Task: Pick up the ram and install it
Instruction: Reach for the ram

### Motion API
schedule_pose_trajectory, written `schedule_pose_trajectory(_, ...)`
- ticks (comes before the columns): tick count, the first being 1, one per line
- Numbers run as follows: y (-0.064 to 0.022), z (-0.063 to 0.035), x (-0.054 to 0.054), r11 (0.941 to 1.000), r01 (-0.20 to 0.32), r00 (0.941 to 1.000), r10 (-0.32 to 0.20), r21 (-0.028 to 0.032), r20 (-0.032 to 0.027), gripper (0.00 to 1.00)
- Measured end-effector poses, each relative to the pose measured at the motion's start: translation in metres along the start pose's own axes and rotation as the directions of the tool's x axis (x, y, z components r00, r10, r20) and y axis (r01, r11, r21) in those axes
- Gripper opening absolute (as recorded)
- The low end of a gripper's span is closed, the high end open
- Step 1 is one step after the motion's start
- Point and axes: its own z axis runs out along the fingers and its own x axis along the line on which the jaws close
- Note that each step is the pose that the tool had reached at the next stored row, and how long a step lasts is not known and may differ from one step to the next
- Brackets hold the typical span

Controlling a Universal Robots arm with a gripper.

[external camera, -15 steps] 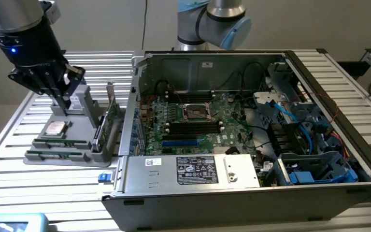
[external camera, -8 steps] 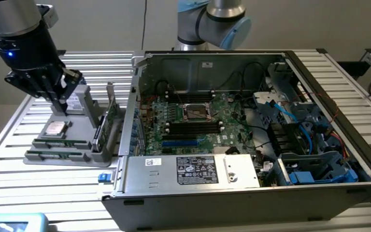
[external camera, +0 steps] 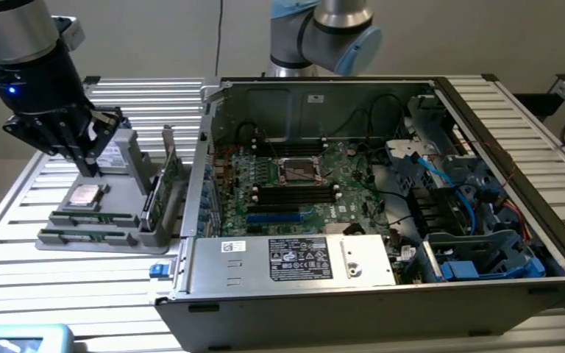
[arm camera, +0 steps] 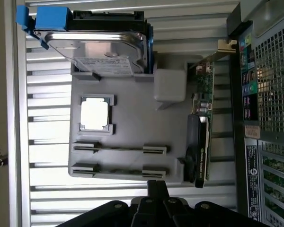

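Downward, the hand (external camera: pixel 87 166) above the grey tray (arm camera: pixel 132 120), near the ram (arm camera: pixel 121 149); its jaws closed.

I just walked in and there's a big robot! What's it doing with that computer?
A robot arm is working beside an open computer. Its pincer hangs above a grey holder that carries spare parts. Two green ram sticks lie in the holder's slots, so none has been picked up yet. The computer's board lies uncovered on the exterior view's right.
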Motion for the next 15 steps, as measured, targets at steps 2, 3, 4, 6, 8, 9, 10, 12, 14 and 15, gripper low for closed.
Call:
schedule_pose_trajectory(2, -0.0002, 0.0030, 0.004, 1.0000, 0.001, 1.0000, -0.001, 0.0000, 0.0001, 0.11)
schedule_pose_trajectory(3, 0.0000, 0.0039, 0.005, 1.0000, 0.001, 1.0000, -0.001, 0.0000, 0.0002, 0.11)
schedule_pose_trajectory(4, 0.0005, 0.0043, 0.006, 1.0000, 0.001, 1.0000, -0.001, 0.0000, 0.0002, 0.11)
schedule_pose_trajectory(6, 0.0012, 0.0046, 0.006, 1.0000, 0.003, 1.0000, -0.003, 0.0002, 0.0001, 0.11)
schedule_pose_trajectory(8, 0.0023, 0.0047, 0.006, 1.0000, 0.006, 1.0000, -0.006, 0.0003, -0.0001, 0.11)
schedule_pose_trajectory(9, 0.0033, 0.0048, 0.006, 0.9999, 0.010, 0.9999, -0.010, 0.0004, -0.0001, 0.11)
schedule_pose_trajectory(10, 0.0043, 0.0048, 0.006, 0.9999, 0.013, 0.9999, -0.013, 0.0005, -0.0002, 0.11)
schedule_pose_trajectory(12, 0.0063, 0.0049, 0.006, 0.9998, 0.018, 0.9998, -0.018, 0.0006, -0.0003, 0.11)
schedule_pose_trajectory(14, 0.0089, 0.0051, 0.006, 0.9997, 0.024, 0.9997, -0.024, 0.0007, -0.0004, 0.11)
schedule_pose_trajectory(15, 0.0098, 0.0051, 0.007, 0.9997, 0.026, 0.9997, -0.026, 0.0008, -0.0005, 0.11)
